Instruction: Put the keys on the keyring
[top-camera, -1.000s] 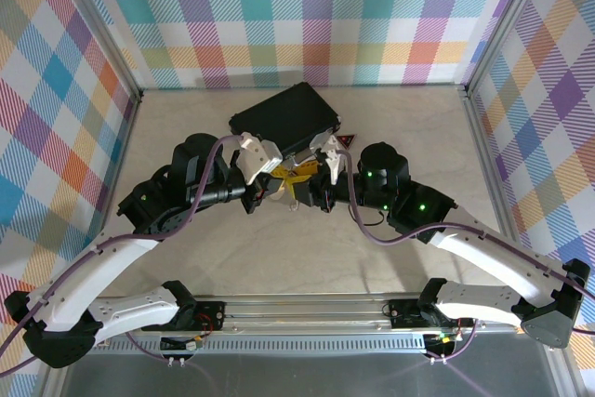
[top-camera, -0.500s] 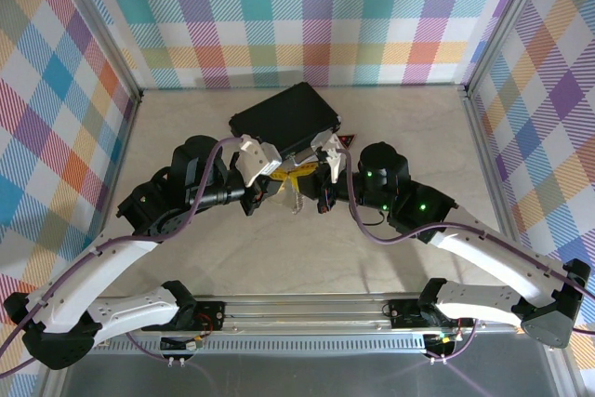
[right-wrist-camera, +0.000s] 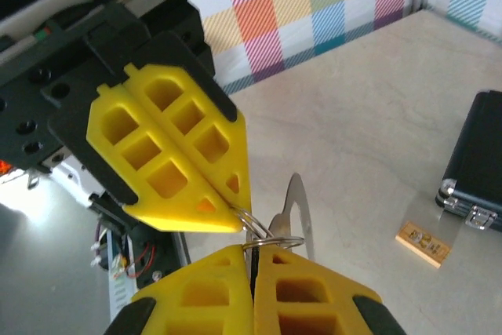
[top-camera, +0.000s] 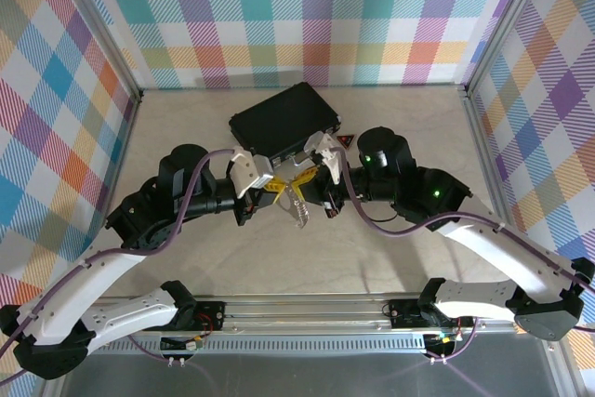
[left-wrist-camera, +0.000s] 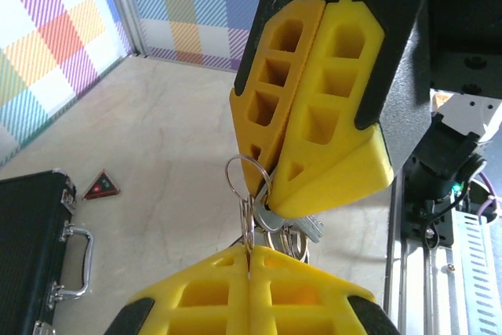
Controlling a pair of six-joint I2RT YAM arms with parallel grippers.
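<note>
Clenched left gripper (left-wrist-camera: pixel 249 255) and right gripper (right-wrist-camera: pixel 252 256) tip to tip on the thin silver wire keyring (left-wrist-camera: pixel 246 221), likely to brace it from both sides for threading. Held it aloft over the pale beige counter (top-camera: pixel 186 137), nearer than the black hard case (top-camera: pixel 284 118), with small silver keys (left-wrist-camera: pixel 310 229) dangling beneath; whether any is threaded on can't be made out.

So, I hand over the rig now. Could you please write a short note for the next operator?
Left gripper: jaws shut on the keyring, which is held in the air.
Right gripper: jaws shut on the keyring too, it seems, tip to tip with the left.
Done: ring and keys are off the table, together between the arms.
Left: I cannot tell whether any key is threaded on. Check that, then finish.
</note>
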